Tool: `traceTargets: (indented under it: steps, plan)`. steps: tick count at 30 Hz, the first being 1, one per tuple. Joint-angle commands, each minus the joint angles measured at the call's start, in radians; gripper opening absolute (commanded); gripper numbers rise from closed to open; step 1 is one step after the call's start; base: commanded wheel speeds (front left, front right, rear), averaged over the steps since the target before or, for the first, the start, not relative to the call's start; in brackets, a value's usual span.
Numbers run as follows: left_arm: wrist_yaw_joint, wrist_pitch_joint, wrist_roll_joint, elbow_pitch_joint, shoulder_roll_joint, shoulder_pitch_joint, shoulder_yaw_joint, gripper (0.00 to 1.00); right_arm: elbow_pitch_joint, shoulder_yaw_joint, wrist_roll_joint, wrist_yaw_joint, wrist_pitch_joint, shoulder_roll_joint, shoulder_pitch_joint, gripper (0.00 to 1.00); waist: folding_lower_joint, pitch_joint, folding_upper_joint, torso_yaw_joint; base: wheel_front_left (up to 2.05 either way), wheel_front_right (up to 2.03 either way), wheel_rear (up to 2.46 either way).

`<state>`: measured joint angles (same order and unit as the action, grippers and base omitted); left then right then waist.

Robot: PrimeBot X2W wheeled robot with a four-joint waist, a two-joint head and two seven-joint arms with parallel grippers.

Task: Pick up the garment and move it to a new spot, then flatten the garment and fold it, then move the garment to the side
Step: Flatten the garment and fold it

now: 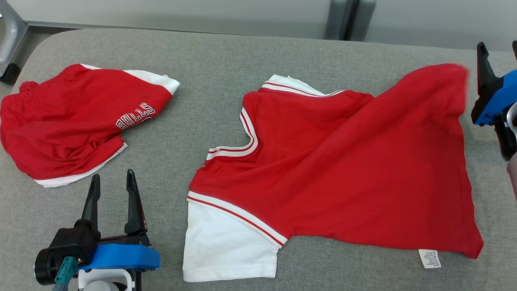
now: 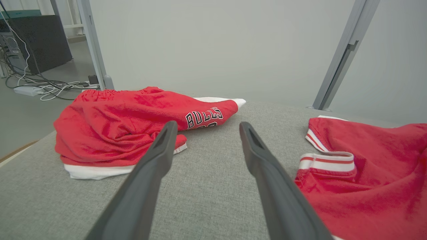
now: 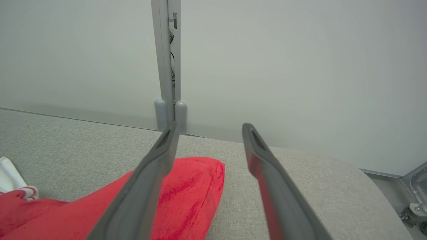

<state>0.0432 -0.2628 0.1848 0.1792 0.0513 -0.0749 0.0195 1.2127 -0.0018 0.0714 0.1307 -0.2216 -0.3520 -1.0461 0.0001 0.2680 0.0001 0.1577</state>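
Across table (image 1: 226,60) centre-right, jersey (image 1: 343,173) lies spread, long axis left-right. Far right corner just left of right gripper (image 1: 497,46), jaws apart, empty. Left gripper (image 1: 113,174) likewise spread, empty, near white sleeve; right arm nearer corner.

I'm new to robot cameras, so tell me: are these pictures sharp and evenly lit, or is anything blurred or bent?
Head view: soft, even light, no glare; the red jersey smears at its upper right corner. Left wrist view: the left gripper looms oversized, and the metal post appears to lean. Right wrist view: the right gripper looks soft beside the lens.
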Motion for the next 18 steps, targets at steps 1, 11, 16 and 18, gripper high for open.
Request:
traceTargets:
  steps: [1,11,16,18]
  plan:
    - [-0.004,-0.003,-0.006,0.0,-0.002,-0.007,0.007,1.0,0.001,0.002,0.001,0.0,-0.022,-0.011,0.007,1.0,-0.0001,-0.01,-0.0001,-0.012,0.0,0.0,0.0]
    - [0.009,-0.003,-0.044,-0.009,-0.002,0.021,0.063,1.0,-0.357,-0.006,0.068,0.0,-0.045,0.032,0.245,1.0,-0.0001,-0.065,-0.0001,-0.104,0.0,0.0,0.0]
    - [0.017,-0.003,-0.055,-0.004,-0.001,0.027,0.081,1.0,-0.608,0.003,0.113,0.0,-0.044,0.088,0.44,1.0,-0.0001,-0.094,-0.0001,-0.142,0.0,0.0,0.0]
    - [0.019,-0.003,-0.057,-0.001,-0.001,0.029,0.085,1.0,-0.685,0.005,0.123,0.0,-0.044,0.116,0.518,1.0,-0.0001,-0.105,-0.0001,-0.152,0.0,0.0,0.0]
